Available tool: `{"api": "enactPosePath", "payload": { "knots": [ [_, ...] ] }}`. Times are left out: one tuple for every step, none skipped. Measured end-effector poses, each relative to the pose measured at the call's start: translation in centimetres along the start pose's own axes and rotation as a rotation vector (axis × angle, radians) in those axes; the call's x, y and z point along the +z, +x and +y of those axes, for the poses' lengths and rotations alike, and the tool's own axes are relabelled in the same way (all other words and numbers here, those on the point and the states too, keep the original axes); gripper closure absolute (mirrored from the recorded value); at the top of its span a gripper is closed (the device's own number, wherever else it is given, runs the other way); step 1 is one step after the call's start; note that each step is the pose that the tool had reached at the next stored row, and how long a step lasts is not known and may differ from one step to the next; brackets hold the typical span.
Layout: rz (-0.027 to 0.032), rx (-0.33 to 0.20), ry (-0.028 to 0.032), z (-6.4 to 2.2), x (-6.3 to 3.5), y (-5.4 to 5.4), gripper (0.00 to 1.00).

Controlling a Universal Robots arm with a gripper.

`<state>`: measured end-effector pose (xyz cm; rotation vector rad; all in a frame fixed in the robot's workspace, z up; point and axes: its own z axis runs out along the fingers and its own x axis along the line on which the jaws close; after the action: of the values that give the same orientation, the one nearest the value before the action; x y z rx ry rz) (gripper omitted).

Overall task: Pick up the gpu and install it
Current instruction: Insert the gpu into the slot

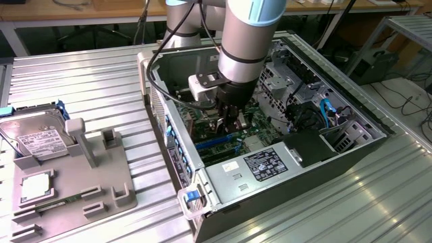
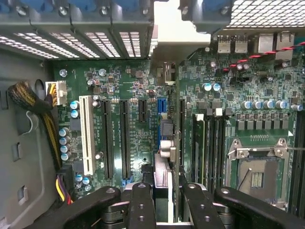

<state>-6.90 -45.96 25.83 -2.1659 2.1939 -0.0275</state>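
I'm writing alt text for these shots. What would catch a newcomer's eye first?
First, the grey robot arm with pale blue joint caps reaching down into the open dark metal computer case, its gripper low over the green motherboard. In the wrist view the jaws grip the thin dark gpu card edge-on, standing over the board's slots. At the exterior view's left, a silver hard drive with a white label rests on a grey plastic fixture.

An open computer case lies on the desk, with a parts holder beside it toward the exterior view's left. A hard drive rests in that holder. The end effector reaches down inside the case over the motherboard, holding the gpu edge-on among the expansion slots.
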Motion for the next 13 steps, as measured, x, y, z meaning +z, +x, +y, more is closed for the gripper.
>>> {"api": "enactPosePath", "payload": {
  "knots": [
    [0.0,0.0,-0.0001,0.0,0.03,0.0,0.72],
    [-0.0002,0.0,0.0,0.03,0.07,0.0,0.72],
    [-0.0002,0.0,0.0001,0.1,0.1,0.0,0.72],
    [-0.0002,0.0,0.0001,0.18,0.12,0.0,0.72],
    [-0.0002,0.0,0.0001,0.22,0.15,0.0,0.72],
    [-0.0003,0.0,0.0001,0.23,0.19,0.02,0.72],
    [-0.0003,0.0,0.0001,0.24,0.23,0.04,0.72],
    [-0.0003,0.0,0.0,0.26,0.25,0.05,0.72],
    [-0.0002,0.0,0.0,0.33,0.27,0.06,0.72],
    [-0.0001,0.0,0.0,0.42,0.28,0.06,0.72],
    [-0.0001,0.0,0.0,0.54,0.33,0.07,0.72],
    [-0.0001,0.0,-0.0001,0.68,0.39,0.07,0.72],
    [-0.0002,0.0,-0.0002,0.71,0.52,0.07,0.72]
  ]
}}
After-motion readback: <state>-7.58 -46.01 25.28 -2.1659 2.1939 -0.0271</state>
